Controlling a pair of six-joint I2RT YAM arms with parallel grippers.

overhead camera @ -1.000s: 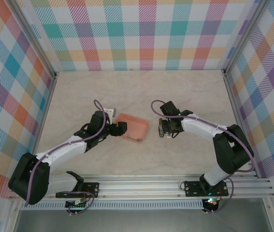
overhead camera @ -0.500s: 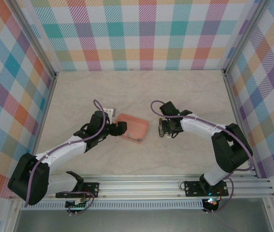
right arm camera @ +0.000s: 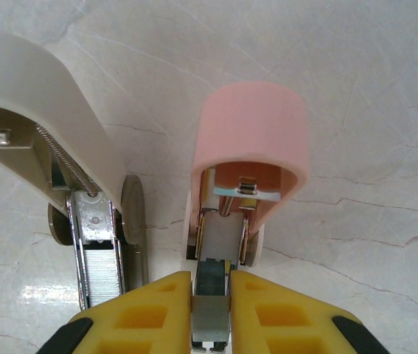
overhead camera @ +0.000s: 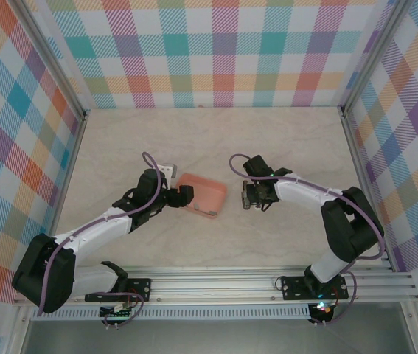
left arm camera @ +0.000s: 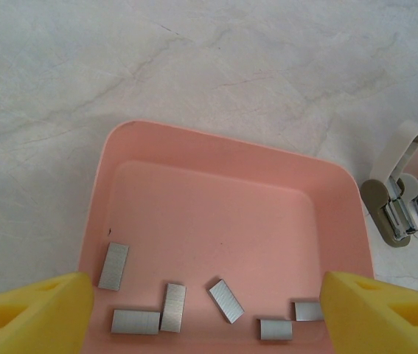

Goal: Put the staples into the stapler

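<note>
Six staples point(left arm camera: 225, 300) lie in the tray point(left arm camera: 216, 144).
We see the left end effector point(left arm camera: 207, 310) spread wide over the tray's near edge; the right end effector point(right arm camera: 211, 302) pinches a strip of staples at the open stapler point(right arm camera: 253, 133) on the tabletop point(left arm camera: 194, 59).

Left fingers point(overhead camera: 185, 195) at pink tray point(overhead camera: 209, 190) edge; right fingers point(overhead camera: 248, 199) nearby.

The tabletop point(overhead camera: 216, 140) lies open behind and in front of the tray point(overhead camera: 210, 189) and stapler point(left arm camera: 393, 210), with a narrow bare gap between them, and checked walls point(overhead camera: 223, 51) bound three sides.
</note>
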